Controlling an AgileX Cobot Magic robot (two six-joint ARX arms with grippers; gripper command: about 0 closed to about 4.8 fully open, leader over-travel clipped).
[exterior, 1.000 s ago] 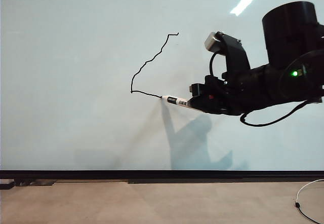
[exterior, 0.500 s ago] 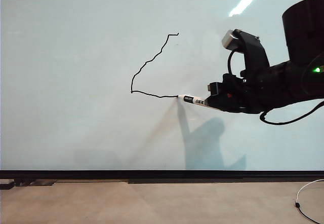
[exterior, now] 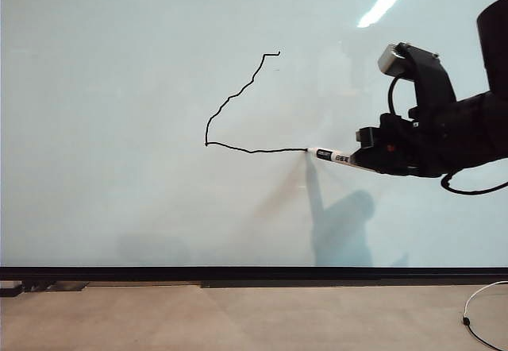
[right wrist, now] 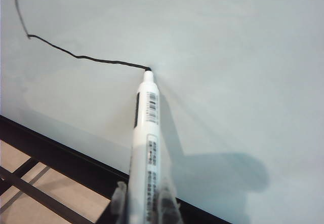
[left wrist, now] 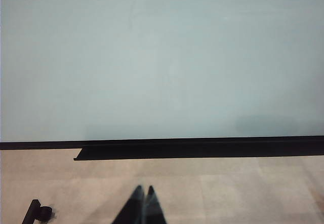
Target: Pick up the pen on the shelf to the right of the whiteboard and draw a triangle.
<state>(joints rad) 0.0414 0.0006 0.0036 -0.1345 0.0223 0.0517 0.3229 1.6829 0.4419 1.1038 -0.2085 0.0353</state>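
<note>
Since the earlier frame: right pincer (exterior: 367, 160) shifted rightward along the board with its arm; base stroke lengthened accordingly, tip now farther right of the stroke's left corner.

Item, pen (exterior: 332, 156): slim white marker, black label band, dark tip. Clamped at its rear in the right pincer (right wrist: 144, 201), barrel lying nearly level in the exterior view, tip touching the board at the free end of the base stroke.

Item, whiteboard (exterior: 119, 208): very large glossy pale grey-white panel, black strip along the bottom edge. Carries the drawing and the arm's shadow below the pen.

Item, triangle (exterior: 238, 93): thin black wobbly outline, incomplete. Wavy left side and short flattened apex present; base drawn from the lower-left corner to the pen tip; right side absent, figure open.

Item, left pincer (left wrist: 143, 206): dark fingertips pressed together, grasping nothing, hanging low over pale flooring in front of the board's black strip, well apart from the drawing.

Step in hand, as judged: second side, the base, at or near its right end.

Next move, as judged: halt the rightward travel at the chosen corner, keep tip contact, turn up and leftward, run a slanted stroke to the right end of the flattened apex to close the figure; steady pressure required, risk of a gap or overshoot at the join.
</note>
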